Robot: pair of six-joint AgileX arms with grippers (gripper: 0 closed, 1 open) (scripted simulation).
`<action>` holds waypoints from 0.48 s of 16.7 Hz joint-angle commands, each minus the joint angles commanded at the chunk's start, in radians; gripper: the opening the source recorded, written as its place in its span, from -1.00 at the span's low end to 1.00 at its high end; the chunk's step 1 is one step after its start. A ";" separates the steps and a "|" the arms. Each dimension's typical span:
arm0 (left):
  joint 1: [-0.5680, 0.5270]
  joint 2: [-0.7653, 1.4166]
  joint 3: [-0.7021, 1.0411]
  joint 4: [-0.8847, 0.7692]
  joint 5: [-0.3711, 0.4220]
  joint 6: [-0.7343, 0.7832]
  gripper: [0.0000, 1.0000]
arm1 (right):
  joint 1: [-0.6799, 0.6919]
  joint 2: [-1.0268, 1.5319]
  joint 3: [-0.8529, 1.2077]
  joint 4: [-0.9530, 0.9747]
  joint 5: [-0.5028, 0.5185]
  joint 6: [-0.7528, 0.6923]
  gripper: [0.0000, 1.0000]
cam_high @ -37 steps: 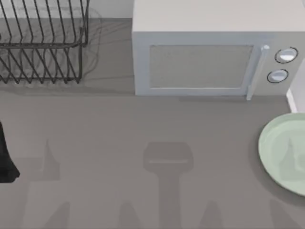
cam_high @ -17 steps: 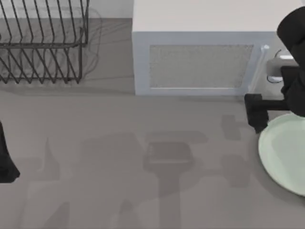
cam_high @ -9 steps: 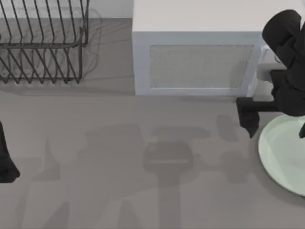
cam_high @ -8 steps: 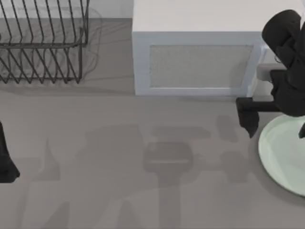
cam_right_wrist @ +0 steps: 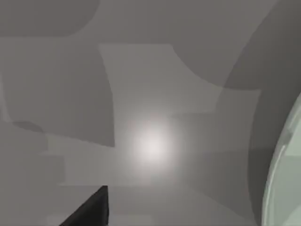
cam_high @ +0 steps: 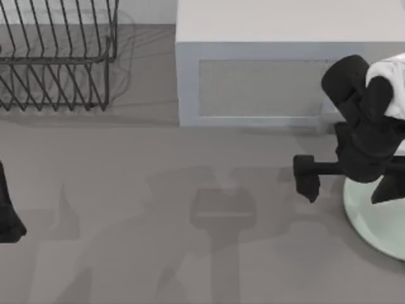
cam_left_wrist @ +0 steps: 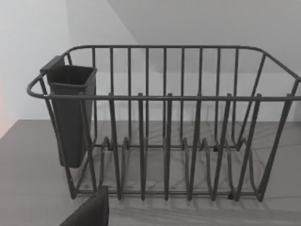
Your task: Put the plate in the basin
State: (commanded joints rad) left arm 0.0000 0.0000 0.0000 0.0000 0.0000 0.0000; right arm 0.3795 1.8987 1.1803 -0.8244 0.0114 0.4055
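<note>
The pale mint-green plate lies flat on the table at the right edge, partly under my right arm. My right gripper hovers open and wide over the plate's left rim. One finger is out over bare table to the left and the other is over the plate. In the right wrist view the plate's rim shows at the edge, with one dark fingertip low down. No basin is in view. My left gripper stays parked at the table's left edge, open with nothing in it.
A white microwave stands at the back centre, its knobs covered by the right arm. A black wire dish rack with a dark cutlery cup sits at the back left. Grey tabletop stretches across the middle and front.
My right arm came in from the right edge and moved left and toward the front, over the microwave's knobs and the plate's left rim. The plate and left arm have not moved.
</note>
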 joint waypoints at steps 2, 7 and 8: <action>0.000 0.000 0.000 0.000 0.000 0.000 1.00 | -0.017 0.042 -0.040 0.067 -0.004 -0.023 1.00; 0.000 0.000 0.000 0.000 0.000 0.000 1.00 | -0.045 0.078 -0.073 0.122 -0.010 -0.055 1.00; 0.000 0.000 0.000 0.000 0.000 0.000 1.00 | -0.045 0.078 -0.073 0.122 -0.010 -0.055 1.00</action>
State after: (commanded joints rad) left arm 0.0000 0.0000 0.0000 0.0000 0.0000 0.0000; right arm 0.3345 1.9762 1.1075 -0.7021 0.0013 0.3508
